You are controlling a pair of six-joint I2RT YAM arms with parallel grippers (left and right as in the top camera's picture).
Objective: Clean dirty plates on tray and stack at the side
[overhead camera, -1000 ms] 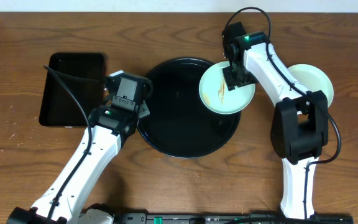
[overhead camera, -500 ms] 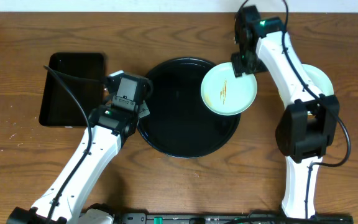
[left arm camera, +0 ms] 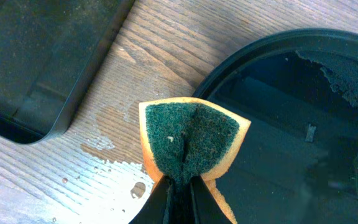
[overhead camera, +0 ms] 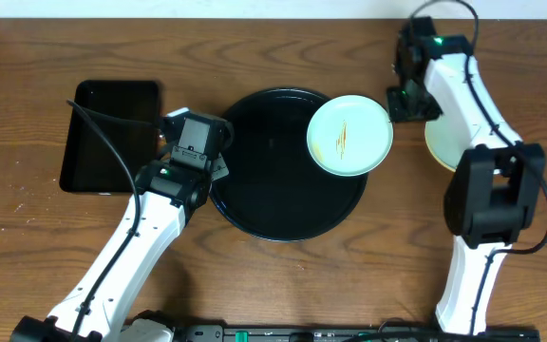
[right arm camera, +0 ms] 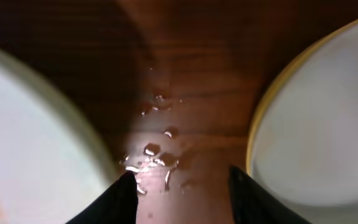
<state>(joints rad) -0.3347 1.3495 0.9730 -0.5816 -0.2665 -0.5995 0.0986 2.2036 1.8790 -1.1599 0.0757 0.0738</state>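
Mint plate [overhead camera: 349,135], marked with orange-brown streaks, lies at the right edge of the round black tray [overhead camera: 273,180] in the overhead view, not yet wiped. To its right, on the table [overhead camera: 254,47], a pale side plate [overhead camera: 440,147] looks clean, though the right arm partly hides it; whether another lies beneath it cannot be told. The right gripper [overhead camera: 408,100] hangs between the two plates. Left wrist view: the left gripper [left arm camera: 179,190] is pinched tight on a green-faced sponge [left arm camera: 191,137], just beside the tray's rim. Right wrist view: jaws apart and empty above water drops [right arm camera: 154,152]. At least one plate is left to clean and stack. No writing or brand is readable.
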